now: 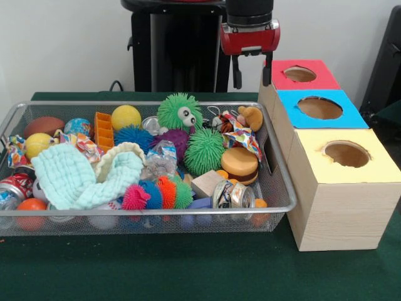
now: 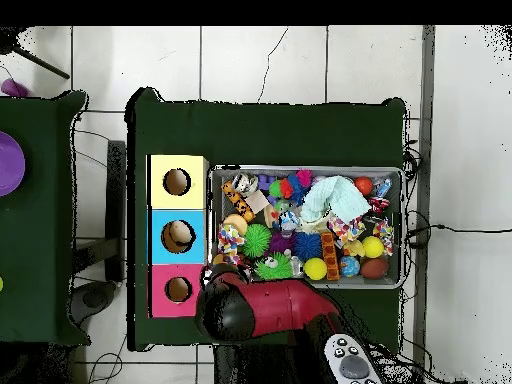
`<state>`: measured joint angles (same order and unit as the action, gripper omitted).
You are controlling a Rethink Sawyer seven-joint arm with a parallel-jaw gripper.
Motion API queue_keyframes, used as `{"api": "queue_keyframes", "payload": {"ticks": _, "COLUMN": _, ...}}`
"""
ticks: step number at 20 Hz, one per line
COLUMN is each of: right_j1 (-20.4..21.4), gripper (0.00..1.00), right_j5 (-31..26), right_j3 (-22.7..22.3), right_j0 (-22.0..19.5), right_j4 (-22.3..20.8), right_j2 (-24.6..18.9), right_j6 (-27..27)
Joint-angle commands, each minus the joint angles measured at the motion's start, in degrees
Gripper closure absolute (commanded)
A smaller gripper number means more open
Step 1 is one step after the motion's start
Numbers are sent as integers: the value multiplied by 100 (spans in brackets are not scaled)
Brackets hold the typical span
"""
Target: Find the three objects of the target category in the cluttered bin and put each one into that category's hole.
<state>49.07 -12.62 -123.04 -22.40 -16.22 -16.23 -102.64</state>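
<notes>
Your hand (image 1: 252, 72) hangs above the bin (image 1: 276, 164)'s far corner by the red box (image 1: 305, 76); fingers apart, holding nothing.

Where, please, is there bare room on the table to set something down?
The green table is bare in front of the silver wire-mesh basket and the yellow-topped wooden box. The overhead view shows another bare strip beyond the basket. The basket itself is packed, and the three boxes sit close against it.

purple dish (image 2: 8, 163) on side table (image 2: 40, 300)
</notes>
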Motion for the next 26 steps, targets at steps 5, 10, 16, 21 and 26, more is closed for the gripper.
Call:
{"api": "queue_keyframes", "payload": {"ticks": 5, "right_j1": -419, "gripper": 0, "right_j5": 362, "right_j3": 147, "right_j0": -43, "right_j4": -313, "right_j2": -59, "right_j6": -413}}
{"api": "queue_keyframes", "payload": {"ticks": 10, "right_j1": -812, "gripper": 0, "right_j5": 703, "right_j3": 389, "right_j0": 112, "right_j4": -475, "right_j2": 172, "right_j6": -445}}
{"api": "queue_keyframes", "payload": {"ticks": 16, "right_j1": -1262, "gripper": 0, "right_j5": 1098, "right_j3": 663, "right_j0": 140, "right_j4": -695, "right_j2": 411, "right_j6": -429}}
{"api": "queue_keyframes", "payload": {"ticks": 21, "right_j1": -1527, "gripper": 0, "right_j5": 1316, "right_j3": 825, "right_j0": 13, "right_j4": -844, "right_j2": 421, "right_j6": -361}}
{"api": "queue_keyframes", "payload": {"ticks": 26, "right_j1": -1729, "gripper": 0, "right_j5": 1378, "right_j3": 1026, "right_j0": -208, "right_j4": -1026, "right_j2": 355, "right_j6": -226}}
